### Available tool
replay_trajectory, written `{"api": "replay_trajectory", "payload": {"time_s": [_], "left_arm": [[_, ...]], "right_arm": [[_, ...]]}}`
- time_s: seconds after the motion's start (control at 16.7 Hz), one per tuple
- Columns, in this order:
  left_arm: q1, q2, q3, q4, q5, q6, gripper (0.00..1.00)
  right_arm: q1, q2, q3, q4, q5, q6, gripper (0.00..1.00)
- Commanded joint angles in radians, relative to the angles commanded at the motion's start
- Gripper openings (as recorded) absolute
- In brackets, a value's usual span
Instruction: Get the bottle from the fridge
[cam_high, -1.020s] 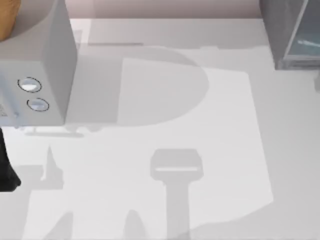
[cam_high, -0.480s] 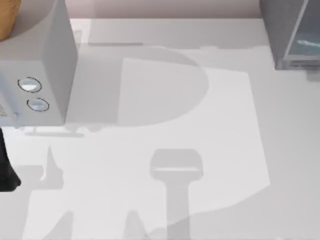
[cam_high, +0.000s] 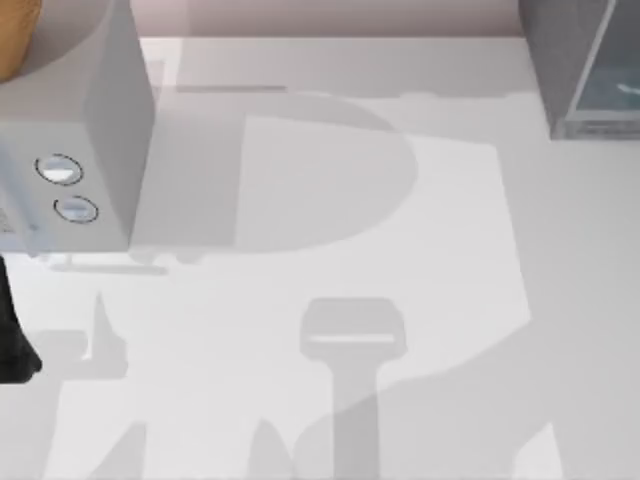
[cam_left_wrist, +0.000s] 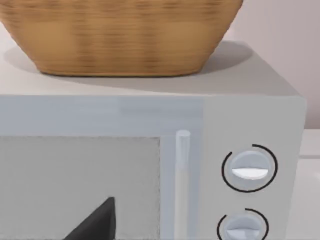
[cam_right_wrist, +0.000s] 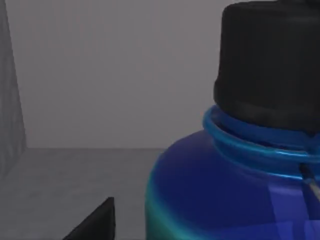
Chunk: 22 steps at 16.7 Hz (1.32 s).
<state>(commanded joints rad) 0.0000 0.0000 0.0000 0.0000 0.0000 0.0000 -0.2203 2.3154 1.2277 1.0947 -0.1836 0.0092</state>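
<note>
At the top view's far right corner stands the tall plain grey fridge with its pale blue-tinted glass panel, on the white table. Across the table, at the far left, sits the grey box with two round dials, with a woven tan basket resting on top. My left arm waits in front of that dial box, parked.

Inside the fridge, on its grey floor, the right wrist view looks closely at the small round bright blue bottle with its dark black cap. The bottle stands upright: its long axis is vertical and the cap points up. Whether the right tool is spread or pinching the bottle I cannot tell; a single dark fingertip is all that I see, beside the blue body.

The chief risk, as I judge it, lies in the tight quarters. A sideways swing of the arm could strike the fridge wall or the glass panel and jar the grip. Next, the round glossy body could slip or tip if the fingers close off-centre or too high near the cap. Lastly, a hasty pull outward could topple the bottle on the fridge floor.
</note>
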Motion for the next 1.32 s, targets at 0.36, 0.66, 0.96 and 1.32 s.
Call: {"api": "replay_trajectory", "payload": {"time_s": [0.36,0.66,0.96,1.32], "left_arm": [[0.000,0.000,0.000,0.000,0.000,0.000,1.00],[0.000,0.000,0.000,0.000,0.000,0.000,1.00],[0.000,0.000,0.000,0.000,0.000,0.000,1.00],[0.000,0.000,0.000,0.000,0.000,0.000,1.00]], "right_arm": [[0.003,0.011,0.020,-0.014,0.003,0.000,0.92],[0.003,0.011,0.020,-0.014,0.003,0.000,0.55],[0.003,0.011,0.020,-0.014,0.003,0.000,0.17],[0.003,0.011,0.020,-0.014,0.003,0.000,0.00]]}}
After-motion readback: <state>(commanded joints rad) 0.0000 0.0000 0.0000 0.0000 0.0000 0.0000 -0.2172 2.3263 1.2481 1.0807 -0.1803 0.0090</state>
